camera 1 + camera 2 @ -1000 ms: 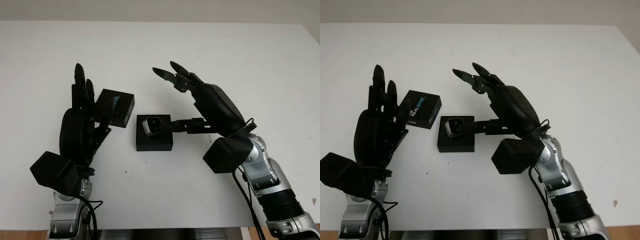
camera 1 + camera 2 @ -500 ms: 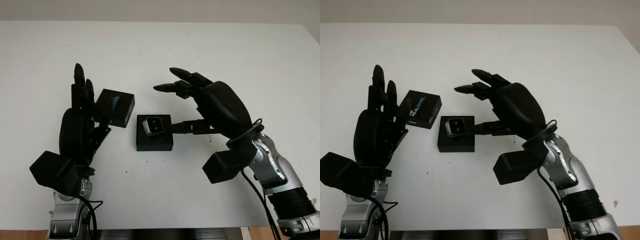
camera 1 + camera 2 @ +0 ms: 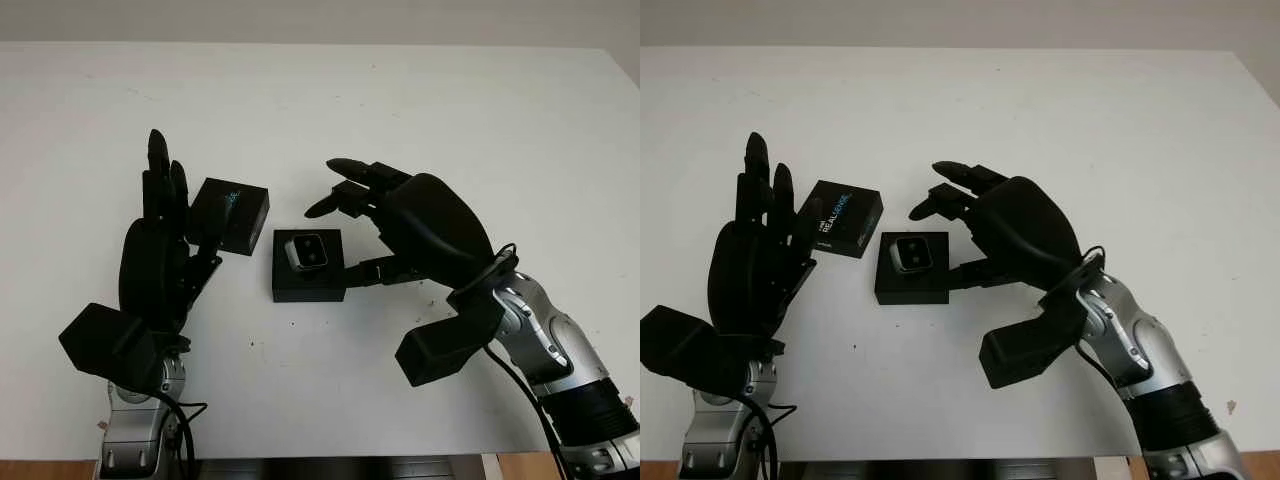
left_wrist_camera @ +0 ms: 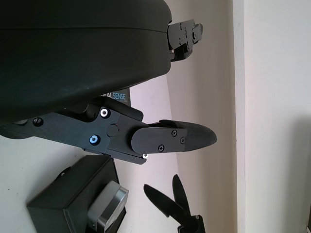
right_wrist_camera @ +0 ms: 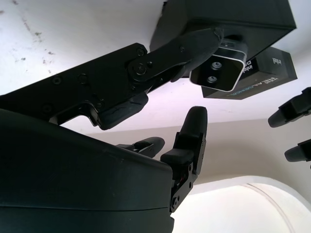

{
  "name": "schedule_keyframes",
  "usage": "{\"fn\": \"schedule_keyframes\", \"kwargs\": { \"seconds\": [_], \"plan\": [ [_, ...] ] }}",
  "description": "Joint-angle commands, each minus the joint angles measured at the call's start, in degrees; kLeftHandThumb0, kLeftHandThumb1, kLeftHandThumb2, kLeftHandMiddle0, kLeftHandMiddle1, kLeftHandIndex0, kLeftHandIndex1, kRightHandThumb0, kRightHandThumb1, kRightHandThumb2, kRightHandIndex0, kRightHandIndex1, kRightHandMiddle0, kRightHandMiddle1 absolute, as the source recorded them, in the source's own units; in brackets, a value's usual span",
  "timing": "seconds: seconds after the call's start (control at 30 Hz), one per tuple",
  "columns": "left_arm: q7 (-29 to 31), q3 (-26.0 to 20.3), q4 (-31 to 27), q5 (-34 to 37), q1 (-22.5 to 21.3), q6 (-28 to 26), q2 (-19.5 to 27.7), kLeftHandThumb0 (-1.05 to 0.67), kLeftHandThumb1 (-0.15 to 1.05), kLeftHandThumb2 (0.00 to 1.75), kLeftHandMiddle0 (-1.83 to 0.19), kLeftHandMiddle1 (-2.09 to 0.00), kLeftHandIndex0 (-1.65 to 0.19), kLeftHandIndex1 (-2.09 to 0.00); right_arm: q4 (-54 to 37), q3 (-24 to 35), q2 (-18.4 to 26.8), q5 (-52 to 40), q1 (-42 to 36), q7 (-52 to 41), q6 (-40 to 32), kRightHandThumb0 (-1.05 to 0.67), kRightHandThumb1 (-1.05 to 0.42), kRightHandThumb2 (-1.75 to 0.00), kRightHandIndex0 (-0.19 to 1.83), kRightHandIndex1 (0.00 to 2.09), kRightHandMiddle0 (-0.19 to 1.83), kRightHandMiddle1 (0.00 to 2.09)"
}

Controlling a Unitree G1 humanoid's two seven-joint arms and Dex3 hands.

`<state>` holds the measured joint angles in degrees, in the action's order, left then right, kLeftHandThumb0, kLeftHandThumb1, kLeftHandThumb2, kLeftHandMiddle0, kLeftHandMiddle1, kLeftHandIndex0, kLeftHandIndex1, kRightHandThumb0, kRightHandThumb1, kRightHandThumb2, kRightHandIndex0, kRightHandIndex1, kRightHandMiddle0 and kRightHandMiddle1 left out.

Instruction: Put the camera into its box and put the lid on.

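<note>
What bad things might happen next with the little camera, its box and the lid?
1. The camera sticks up out of the box, so the lid might jam or sit crooked.
2. The right hand is open close beside the box, with one finger at its edge; a bump might slide it.
3. The left hand is open near the lid and may push it away instead of gripping.

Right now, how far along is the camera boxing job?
Done: the camera sits in its open box. In hand: the right robot hand, open, hovers beside it; the left robot hand is near the lid, not gripping it. Left: putting the lid on the box.
</note>
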<state>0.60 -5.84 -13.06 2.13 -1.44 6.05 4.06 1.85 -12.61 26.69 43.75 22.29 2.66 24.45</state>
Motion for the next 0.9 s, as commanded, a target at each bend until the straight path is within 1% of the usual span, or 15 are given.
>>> {"fn": "schedule_keyframes", "kwargs": {
  "seconds": [0.0, 0.2, 0.5, 0.87],
  "plan": [
    [0.17, 0.13, -0.77, 0.06, 0.54, 0.50, -0.03, -0.51, 1.05, 0.36, 0.17, -0.05, 0.19, -0.05, -1.34, -0.34, -0.78, -0.49, -0.78, -0.22, -0.87, -0.83, -0.93, -0.06, 0.40, 0.11, 0.29, 0.85],
    [0.38, 0.23, -0.78, -0.02, 0.71, 0.42, -0.08, -0.52, 1.05, 0.36, 0.17, -0.05, 0.18, -0.03, -1.51, -0.94, -2.09, -0.99, -0.80, -0.88, -2.41, -0.84, -0.93, -0.05, 0.37, 0.09, 0.23, 0.85],
    [0.61, 0.32, -0.70, -0.21, 1.06, 0.86, -0.01, -0.49, 1.05, 0.37, 0.18, -0.05, 0.19, -0.03, 0.44, -1.43, -3.09, -1.60, -0.15, 0.44, -1.89, -0.83, -0.94, -0.06, 0.36, 0.08, 0.22, 0.87],
    [0.89, 0.28, -0.45, 0.26, 0.99, 1.13, -0.07, -0.48, 1.05, 0.38, 0.19, -0.05, 0.19, -0.03, 2.38, -2.10, -2.59, -0.23, 0.34, 3.64, -0.43, -0.79, -0.95, -0.05, 0.41, 0.10, 0.25, 1.05]
  ]
}}
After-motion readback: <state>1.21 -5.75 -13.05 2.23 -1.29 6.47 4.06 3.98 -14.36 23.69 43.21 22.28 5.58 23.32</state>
